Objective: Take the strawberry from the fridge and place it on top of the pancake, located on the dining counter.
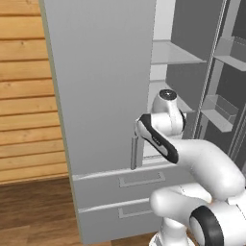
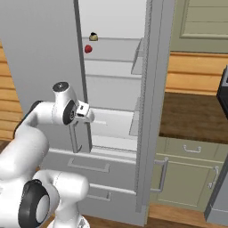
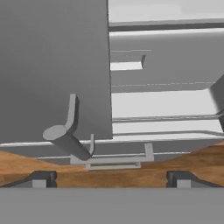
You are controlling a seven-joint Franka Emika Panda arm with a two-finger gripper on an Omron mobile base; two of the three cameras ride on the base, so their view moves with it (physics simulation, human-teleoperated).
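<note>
The fridge (image 2: 40,49) has its right door swung open and its left door (image 1: 101,86) closed. The strawberry (image 2: 88,49), tiny and red, lies on an upper shelf at the left edge of the white interior, just below a small brown-and-cream jar (image 2: 93,36). My hand (image 2: 83,110) hovers well below it, by the left door's bar handle (image 2: 73,133), pointing down. In the hand view my gripper (image 3: 111,179) is open with nothing between its fingertips (image 3: 43,178), above the handle (image 3: 65,140) and the drawers. A kitchen counter (image 2: 191,116) stands at the right. The pancake is out of view.
The open right door (image 2: 149,102) carries bins (image 1: 222,113) and stands between the fridge interior and the counter. Two drawers (image 1: 139,185) sit below the doors. A wood-plank wall (image 1: 24,96) lies left of the fridge, with wooden floor (image 1: 33,211) below.
</note>
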